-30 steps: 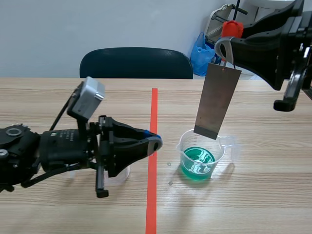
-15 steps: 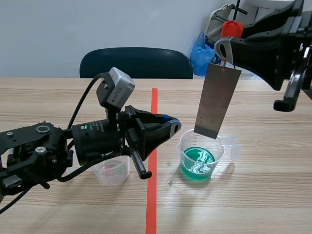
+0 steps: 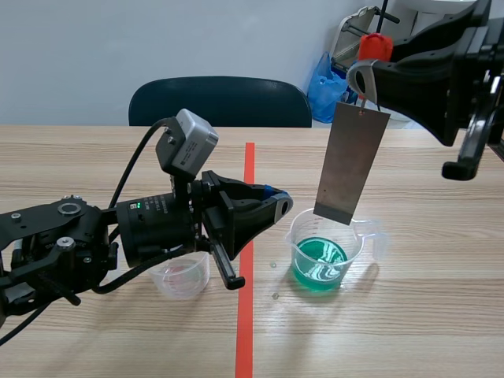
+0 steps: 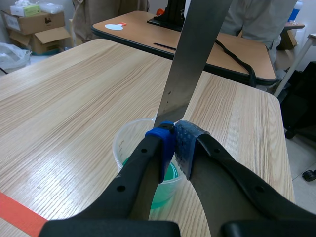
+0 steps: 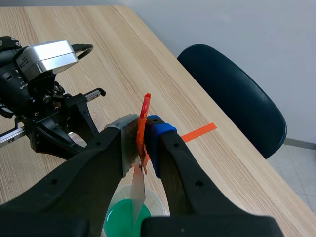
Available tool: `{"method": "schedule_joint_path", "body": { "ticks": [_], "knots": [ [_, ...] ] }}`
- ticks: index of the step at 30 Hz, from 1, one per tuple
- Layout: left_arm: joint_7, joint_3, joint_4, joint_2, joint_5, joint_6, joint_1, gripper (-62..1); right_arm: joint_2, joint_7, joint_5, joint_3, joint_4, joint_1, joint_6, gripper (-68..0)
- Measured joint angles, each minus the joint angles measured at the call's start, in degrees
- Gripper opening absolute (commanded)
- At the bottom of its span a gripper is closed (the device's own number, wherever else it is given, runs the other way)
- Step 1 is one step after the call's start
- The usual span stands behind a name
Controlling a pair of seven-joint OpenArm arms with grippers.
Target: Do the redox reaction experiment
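Change, left arm: over the last second your left fingers [image 3: 272,209] have moved level from the tape line [image 3: 246,331] to just past it. For the last half second they have held still just beside the near rim of the beaker [image 3: 356,244]. They are closed pad to pad with nothing between them.

No change, right arm: your right fingers [image 5: 153,133] stay clamped on the orange clip [image 5: 144,111]. The metal plate [image 3: 350,165] hangs from it, tilted slightly, directly above the beaker. Its lower edge sits about level with the rim. The green liquid [image 3: 319,260] looks untouched, though contact cannot be confirmed from these views.

The small cup [image 3: 185,276] stands on the surface [image 3: 425,315] under the left arm, apparently empty.

Judgement: the immersion step is not yet done. The left arm now seems placed to steady the beaker or the plate. With its fingers closed this near the rim, watch for a nudge that tips the liquid.
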Motion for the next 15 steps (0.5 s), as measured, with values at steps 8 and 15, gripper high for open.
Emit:
{"method": "schedule_joint_path", "body": {
  "ticks": [8, 15],
  "knots": [
    [-0.61, 0.00, 0.00, -0.66, 0.00, 0.31, 0.00, -58.3, 0.00, 0.00, 0.00, 0.00, 0.00, 0.00, 0.00, -66.9],
    [-11.37, -0.87, 0.00, -15.47, -4.15, 1.09, 2.97, -58.3, 0.00, 0.20, 0.00, 0.00, 0.00, 0.00, 0.02, -66.9]
  ]
}}
